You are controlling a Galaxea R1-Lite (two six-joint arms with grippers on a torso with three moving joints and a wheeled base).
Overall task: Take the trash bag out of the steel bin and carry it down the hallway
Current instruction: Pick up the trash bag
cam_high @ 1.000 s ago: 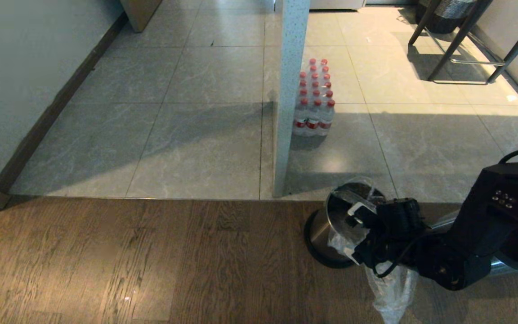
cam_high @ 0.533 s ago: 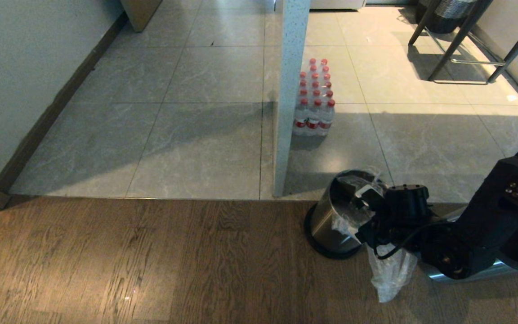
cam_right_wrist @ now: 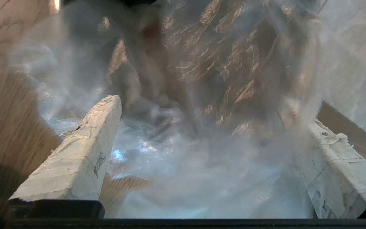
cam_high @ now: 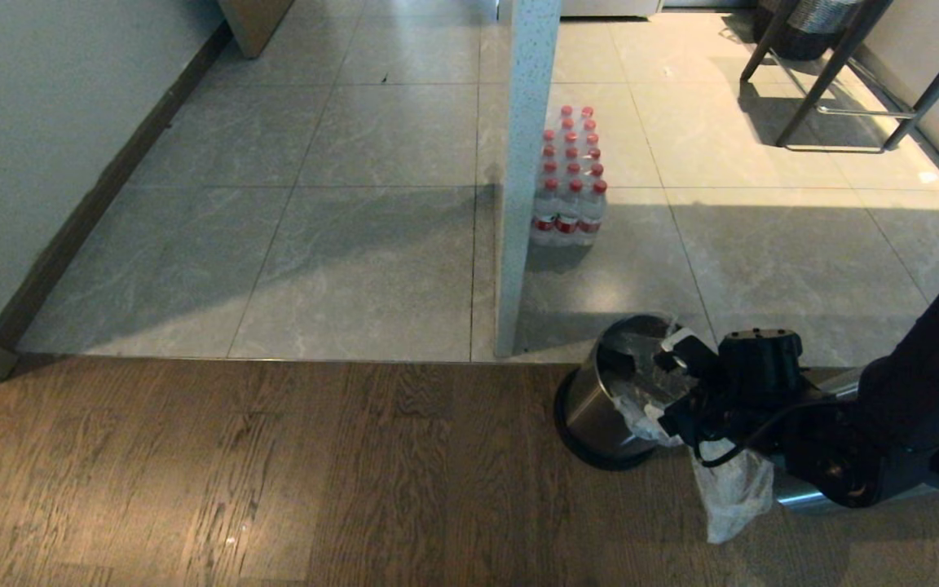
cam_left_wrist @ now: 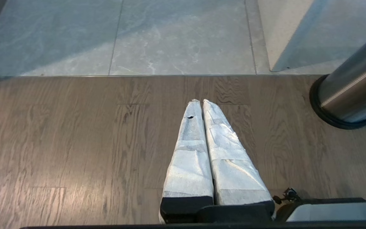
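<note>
Still early in the job, judging by how things lie: the clear, crinkled plastic trash bag (cam_high: 732, 493) is only partly out of the small round brushed-steel bin (cam_high: 600, 399), and no carrying toward the pale tiled hallway floor (cam_high: 355, 244) has begun. The bin stands on the brown wood-plank floor (cam_high: 274, 473), tilted a little, just at the seam where planks meet tiles, near the foot of a white speckled pillar (cam_high: 522, 163). One flap of the bag hangs over the bin's near rim and trails down outside it toward the planks; the rest looks to be inside the dark mouth. The right end effector (cam_high: 676, 381) sits at the bin's rim with its white-taped fingers (cam_right_wrist: 84, 152) spread wide; the wrist view shows film bunched between them, but nothing pinched, so I judge the grasp not yet made. The left end effector (cam_left_wrist: 201, 102) is parked low over the planks, well apart from the bin, fingers pressed together and empty. Left to do: close on the film, lift the bag clear, drive off. The film looks thin and slack, likely to slip or snag.
</note>
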